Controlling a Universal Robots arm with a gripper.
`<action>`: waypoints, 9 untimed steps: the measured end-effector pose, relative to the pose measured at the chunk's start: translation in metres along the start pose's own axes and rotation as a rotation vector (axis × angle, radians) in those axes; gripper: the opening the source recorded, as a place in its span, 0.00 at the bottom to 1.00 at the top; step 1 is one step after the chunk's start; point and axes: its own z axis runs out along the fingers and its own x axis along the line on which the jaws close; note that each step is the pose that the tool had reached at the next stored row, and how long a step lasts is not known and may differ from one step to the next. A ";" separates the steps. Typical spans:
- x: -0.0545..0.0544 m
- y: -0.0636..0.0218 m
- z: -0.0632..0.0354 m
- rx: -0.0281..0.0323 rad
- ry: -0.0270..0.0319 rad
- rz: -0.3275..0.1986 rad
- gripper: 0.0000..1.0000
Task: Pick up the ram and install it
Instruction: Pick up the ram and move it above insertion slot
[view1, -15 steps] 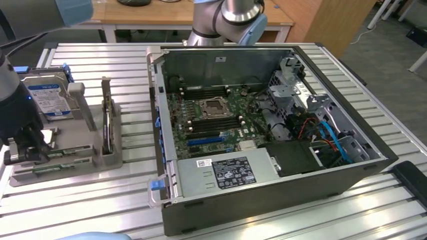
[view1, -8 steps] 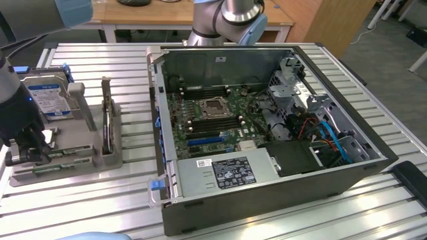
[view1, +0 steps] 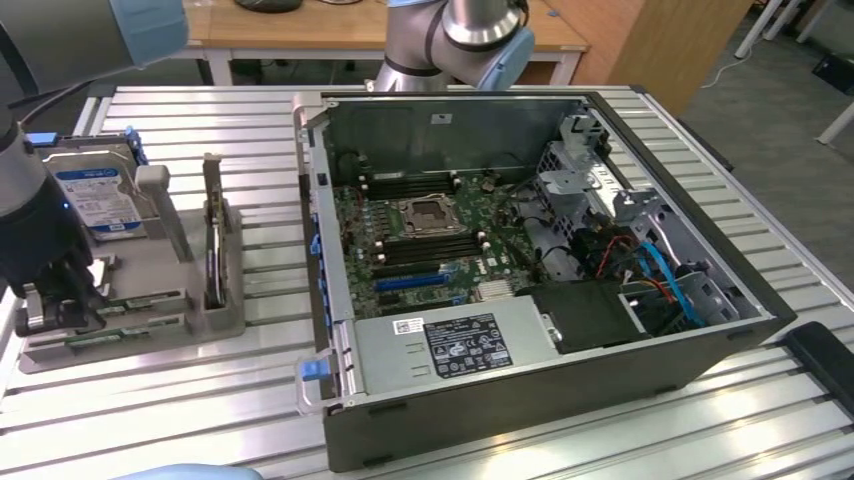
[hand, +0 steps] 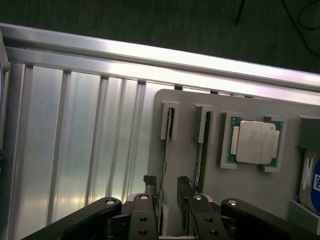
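Gripper (hand: 166, 180) hovered open, jaws astride the ram (hand: 165, 160), seemingly not touching it; the thin stick stood on edge in a grey tray (hand: 185, 150): light, stiff, fragile, best pinched across its flat faces

Green ram (hand: 201, 150) and silver CPU (hand: 255, 141) sit against a grey tray (hand: 185, 115); the table (hand: 75, 150) is ribbed silver, the computer case (view1: 534, 420) black.

Ram (hand: 167, 150): thin green stick, on edge in a grey tray (hand: 245, 195) slot; second ram stick (hand: 202, 150) alongside, parallel.
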 end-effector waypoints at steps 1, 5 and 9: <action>0.000 0.0000 0.0011 0.0002 0.0000 0.006 0.31; 0.000 0.0000 0.0050 0.0009 -0.0003 0.029 0.31; 0.000 -0.0001 0.0085 0.0015 -0.0005 0.052 0.31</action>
